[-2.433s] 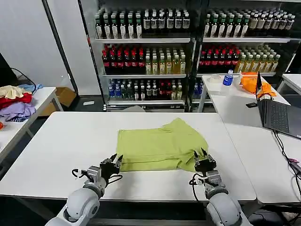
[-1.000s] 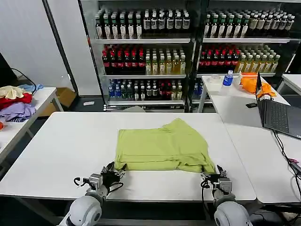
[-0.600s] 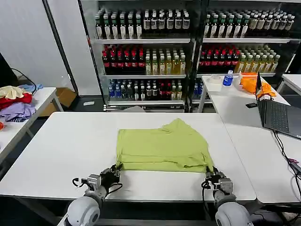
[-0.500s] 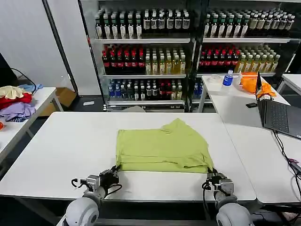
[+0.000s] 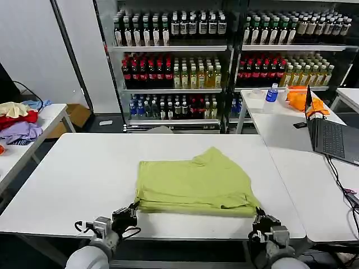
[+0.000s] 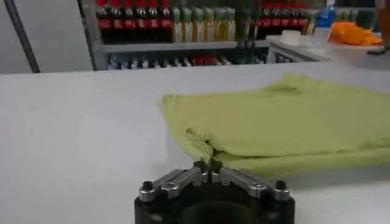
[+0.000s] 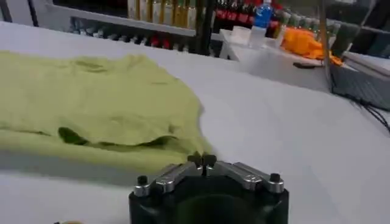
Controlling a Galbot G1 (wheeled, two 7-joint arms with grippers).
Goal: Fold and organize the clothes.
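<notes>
left pincer (image 5: 124, 216): black, silver links, black screws, looped black cable beside | right pincer (image 5: 263, 223): same | arms: rounded grey shells

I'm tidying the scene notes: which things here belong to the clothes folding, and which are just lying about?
Part of the job:
- yellow-green T-shirt, folded on the white table
- left gripper and right gripper, each pinching a near corner

Lying about:
- laptop
- orange cloth
- blue-capped bottle
- clothes pile
- drink shelves

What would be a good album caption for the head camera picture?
Both robot hands, left and right, pinch the near corners of a lime T-shirt on the white table.
</notes>
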